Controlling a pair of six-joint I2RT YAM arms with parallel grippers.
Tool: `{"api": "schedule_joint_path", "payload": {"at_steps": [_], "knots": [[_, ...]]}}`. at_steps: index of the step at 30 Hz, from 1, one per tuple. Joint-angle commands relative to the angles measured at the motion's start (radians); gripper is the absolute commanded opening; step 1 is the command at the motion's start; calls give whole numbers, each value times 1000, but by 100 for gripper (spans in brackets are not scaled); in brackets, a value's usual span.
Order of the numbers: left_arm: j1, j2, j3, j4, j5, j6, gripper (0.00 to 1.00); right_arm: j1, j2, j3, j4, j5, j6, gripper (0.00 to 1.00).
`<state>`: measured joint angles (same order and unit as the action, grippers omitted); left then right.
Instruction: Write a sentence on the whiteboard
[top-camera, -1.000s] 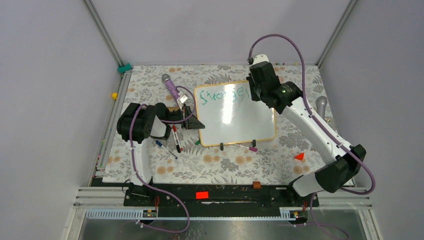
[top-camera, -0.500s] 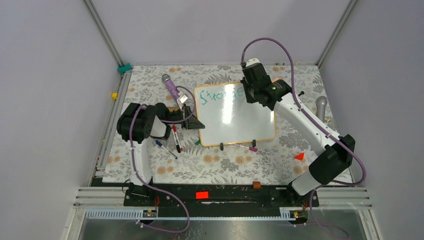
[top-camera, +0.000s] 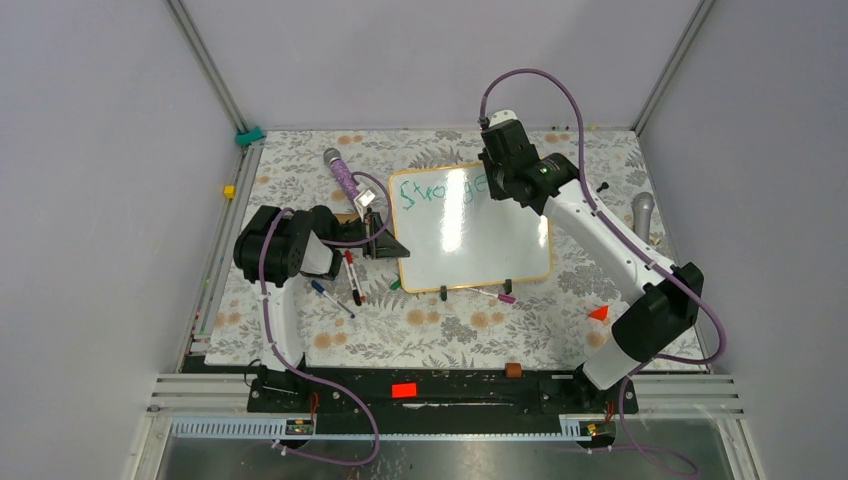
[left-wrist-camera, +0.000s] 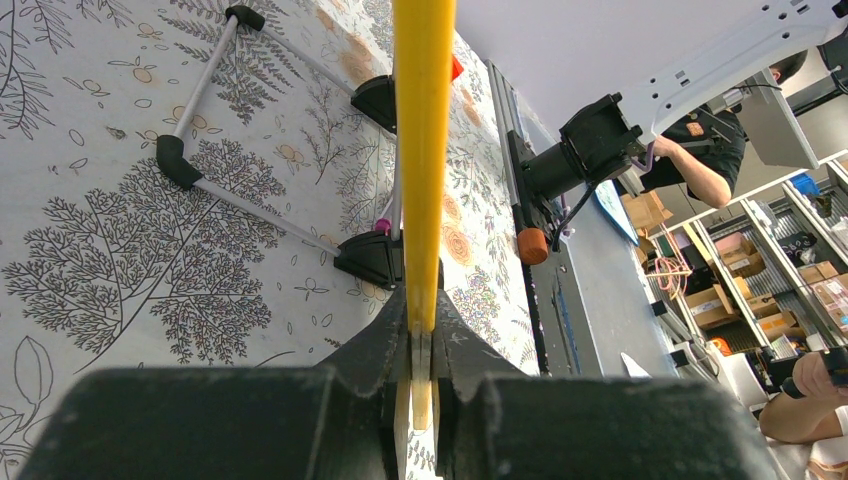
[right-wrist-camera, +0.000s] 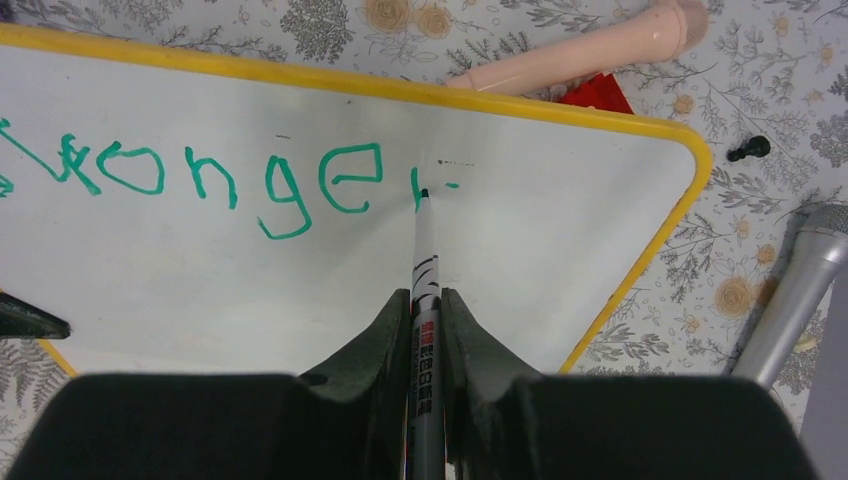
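Your left end effector (left-wrist-camera: 422, 330) is clenched on the yellow frame of the whiteboard (top-camera: 480, 250), steadying it on the floral worktop (top-camera: 450, 335), so your right end effector (right-wrist-camera: 425, 300), grasping the marker (right-wrist-camera: 424, 240), can finish the "r" of the sentence (right-wrist-camera: 200, 180)

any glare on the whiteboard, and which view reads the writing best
Top view: a bright glare patch sits mid whiteboard and reaches up into the writing, which is small there. Right wrist view: even light, no glare, green letters and the marker tip sharp, so this one reads best. Left wrist view: the board's yellow edge, close and soft; no writing shows.
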<state>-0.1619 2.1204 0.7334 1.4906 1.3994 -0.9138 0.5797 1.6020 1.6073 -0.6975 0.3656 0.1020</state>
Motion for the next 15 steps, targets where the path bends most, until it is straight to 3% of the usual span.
{"api": "schedule_joint_path", "payload": {"at_steps": [1, 10, 15], "knots": [[5, -1, -3, -10, 31, -4, 0, -6, 20, 59, 10, 70, 2, 0], [4, -2, -3, -11, 30, -4, 0, -8, 17, 66, -1, 108, 3, 0], [4, -2, -3, -10, 33, -4, 0, -8, -38, 49, 8, 40, 6, 0]]}}
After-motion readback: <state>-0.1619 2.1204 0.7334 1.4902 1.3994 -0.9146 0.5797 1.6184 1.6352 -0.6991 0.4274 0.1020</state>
